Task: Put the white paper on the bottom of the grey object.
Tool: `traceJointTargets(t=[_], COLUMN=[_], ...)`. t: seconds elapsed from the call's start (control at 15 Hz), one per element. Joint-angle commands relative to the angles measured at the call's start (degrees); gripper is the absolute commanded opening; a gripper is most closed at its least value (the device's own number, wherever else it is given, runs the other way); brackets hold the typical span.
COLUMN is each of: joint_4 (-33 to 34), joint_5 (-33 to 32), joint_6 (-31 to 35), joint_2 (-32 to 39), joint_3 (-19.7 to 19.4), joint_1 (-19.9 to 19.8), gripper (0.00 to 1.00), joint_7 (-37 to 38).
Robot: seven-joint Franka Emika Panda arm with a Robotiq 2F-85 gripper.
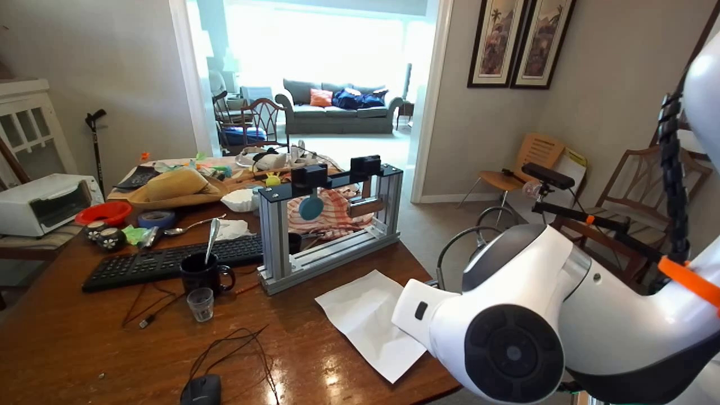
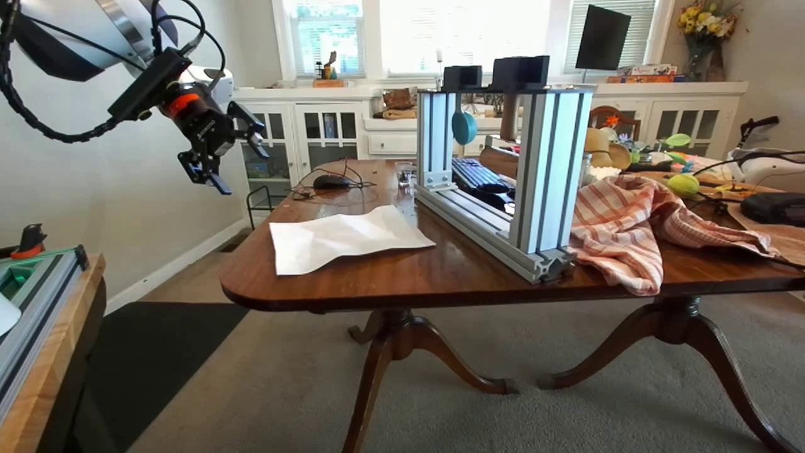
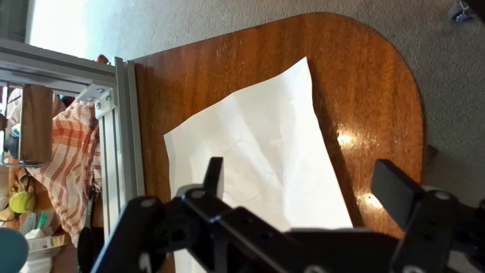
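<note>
The white paper [image 1: 365,323] lies on the wooden table, slightly curled, beside the grey rack [image 1: 275,242]. In an exterior view the paper [image 2: 346,239] has a raised edge and the grey rack [image 2: 553,170] stands upright with an open base. My gripper [image 2: 242,168] is open and empty, in the air above and to one side of the paper. In the wrist view the gripper's fingers [image 3: 303,182] are wide apart, with the paper [image 3: 257,125] below and the rack's base [image 3: 119,151] at the left. In an exterior view the arm hides the gripper and part of the paper's edge.
A teal disc [image 1: 310,207] and a wooden piece [image 1: 365,207] hang from the rack's top. A black mug [image 1: 197,275], a glass [image 1: 201,305], a keyboard [image 1: 140,267] and a corded mouse [image 1: 202,389] are nearby. A checked cloth [image 2: 629,233] lies behind the rack.
</note>
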Motion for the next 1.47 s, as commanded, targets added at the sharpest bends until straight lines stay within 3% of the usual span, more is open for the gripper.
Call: traceJointTargets(t=[0.0,0.07,0.33,0.8,1.13,1.27,1.4], joint_4=[-0.03,-0.06,0.53,0.54,0.53,0.51,0.46], joint_5=[-8.46,-4.45,-4.83,-13.75,-21.32,-22.30,-19.73], joint_6=[-0.83,-0.31,-0.21,0.42,-2.65,-3.76,-1.95], joint_2=[6.53,3.24,4.15,10.30,13.87,15.78,13.98], joint_3=[-4.30,-5.09,-6.82,-10.45,-11.19,-11.15,-11.45], joint_1=[2.54,4.08,5.09,4.76,5.83,6.22,5.64], gripper=[1.00,1.00,1.00,1.00,1.00,1.00,1.00], joint_7=[4.30,1.62,1.73,7.30,16.91,19.86,16.32])
